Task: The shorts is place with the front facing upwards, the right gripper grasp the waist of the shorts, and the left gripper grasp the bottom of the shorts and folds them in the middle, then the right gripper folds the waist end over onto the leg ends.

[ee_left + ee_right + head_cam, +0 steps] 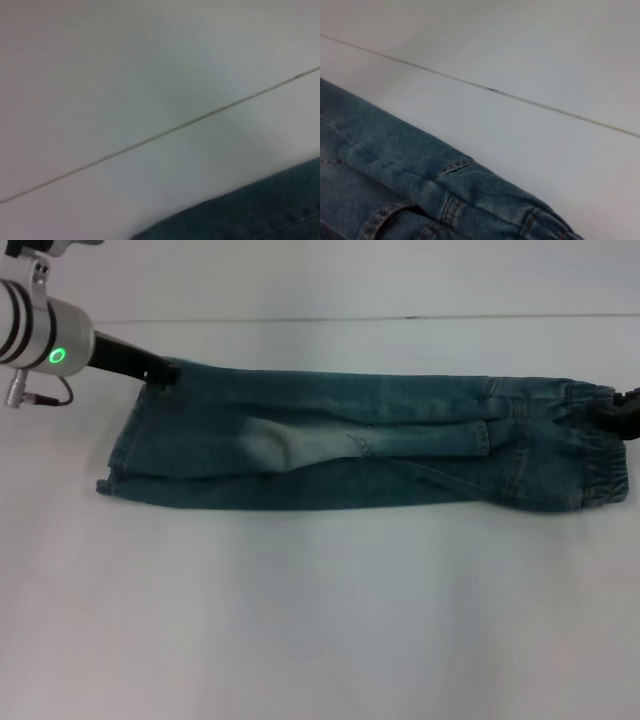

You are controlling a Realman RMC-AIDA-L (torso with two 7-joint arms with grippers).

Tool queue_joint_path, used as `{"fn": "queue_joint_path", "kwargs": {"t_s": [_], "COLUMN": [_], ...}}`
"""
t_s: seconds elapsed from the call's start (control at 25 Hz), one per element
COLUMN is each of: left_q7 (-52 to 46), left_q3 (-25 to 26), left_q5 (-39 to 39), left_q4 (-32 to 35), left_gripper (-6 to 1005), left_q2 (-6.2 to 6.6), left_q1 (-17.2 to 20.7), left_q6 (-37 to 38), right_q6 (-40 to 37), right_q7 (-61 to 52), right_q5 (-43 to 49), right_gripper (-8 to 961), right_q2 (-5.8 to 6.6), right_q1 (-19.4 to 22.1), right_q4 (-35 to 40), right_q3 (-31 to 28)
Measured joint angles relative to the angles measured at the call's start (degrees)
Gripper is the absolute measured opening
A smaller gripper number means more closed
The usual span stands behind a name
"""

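Note:
The blue-green denim shorts [360,455] lie folded lengthwise on the white table, stretching from left to right. The leg ends [122,455] are at the left and the gathered waist [592,445] is at the right. My left gripper [160,371] touches the far left corner of the shorts at the hem. My right gripper [622,415] shows only as a black part at the picture's right edge, against the far side of the waist. The left wrist view catches a strip of denim [250,215], and the right wrist view shows denim [395,175] with seams.
The white table [320,620] spreads wide in front of the shorts. A thin seam line [400,317] runs across the surface behind them. The left arm's silver-white link with a green light [57,356] hangs at the far left.

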State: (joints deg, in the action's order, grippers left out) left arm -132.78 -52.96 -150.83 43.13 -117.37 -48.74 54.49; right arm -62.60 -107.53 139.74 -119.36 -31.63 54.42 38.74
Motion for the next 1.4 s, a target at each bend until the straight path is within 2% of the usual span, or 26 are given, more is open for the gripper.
{"fn": "queue_joint_path", "kwargs": {"t_s": [0.2, 0.32, 0.4, 0.52, 0.64, 0.8, 0.92, 1.16, 1.4], "left_q7": [-0.50, -0.36, 0.30, 2.28, 5.97, 12.17, 16.75, 22.47, 23.74], "left_q3": [0.20, 0.23, 0.22, 0.26, 0.36, 1.80, 5.08, 9.03, 12.26], "left_q5": [-0.17, 0.14, 1.16, 4.23, 10.83, 22.74, 29.29, 37.13, 41.17], "left_q4": [1.38, 3.25, 6.20, 11.20, 14.56, 15.19, 14.38, 12.07, 9.99], "left_gripper": [289, 430, 524, 610, 696, 798, 865, 883, 838], "left_q2": [-0.11, -0.53, -1.14, -2.35, -2.68, -2.39, -2.55, -2.82, -2.86], "left_q1": [1.19, 2.48, 4.12, 7.19, 10.40, 14.08, 16.20, 20.96, 24.64], "left_q6": [0.80, 1.54, 2.35, 3.56, 6.23, 10.43, 14.46, 20.54, 25.43], "right_q6": [-0.05, -0.39, -1.80, -6.03, -8.92, -11.50, -13.87, -16.92, -19.35], "right_q7": [-0.61, -1.00, -1.11, -0.64, -0.06, 1.07, 1.74, 3.34, 6.50], "right_q5": [-0.08, -0.13, -0.88, -6.53, -11.12, -14.39, -16.14, -19.05, -25.05], "right_gripper": [304, 426, 507, 571, 635, 720, 886, 881, 876], "right_q2": [0.00, -0.01, -0.09, -0.01, 0.22, 0.22, 0.13, -0.14, -0.17], "right_q1": [0.58, 1.07, 2.03, 5.20, 7.61, 9.16, 9.54, 9.38, 11.38], "right_q4": [0.59, 1.20, 2.85, 6.73, 9.01, 10.28, 10.67, 10.31, 9.71], "right_q3": [-0.08, -0.22, -0.30, -0.33, -0.33, -0.39, -0.74, -0.94, -1.70]}}
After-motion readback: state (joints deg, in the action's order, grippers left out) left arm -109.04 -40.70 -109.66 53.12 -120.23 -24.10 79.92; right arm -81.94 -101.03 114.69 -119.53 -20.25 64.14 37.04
